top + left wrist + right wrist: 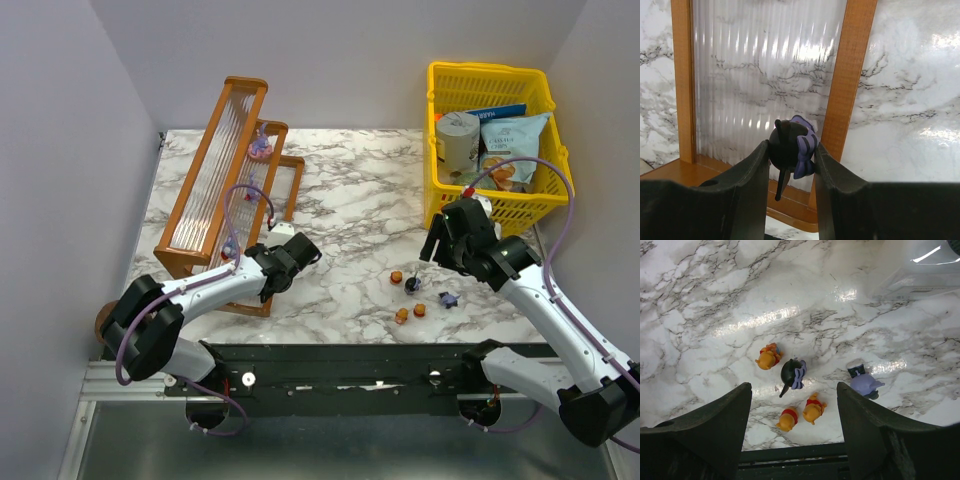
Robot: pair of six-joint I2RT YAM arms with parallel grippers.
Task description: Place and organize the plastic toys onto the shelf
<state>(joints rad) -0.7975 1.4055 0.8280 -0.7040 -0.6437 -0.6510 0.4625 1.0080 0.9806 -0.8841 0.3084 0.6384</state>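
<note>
My left gripper [300, 250] is shut on a black figurine with a purple bow [790, 147], held over the near end of the shelf's lowest tier [230, 170]. In the left wrist view the toy sits between the pads [760, 165], before the ribbed tier and the orange-brown frame [847, 85]. A purple figurine [260, 148] stands on a shelf tier. My right gripper [440, 245] is open and empty above loose toys on the marble: a black one [791, 374], three orange ones [767, 357] [787, 420] [813, 410] and a purple one [865, 382].
A yellow mesh basket [490, 75] stands at the back right, holding a can [457, 140] and snack packets [515, 145]. Its front wall is close behind my right gripper. Grey walls close in the marble table on both sides.
</note>
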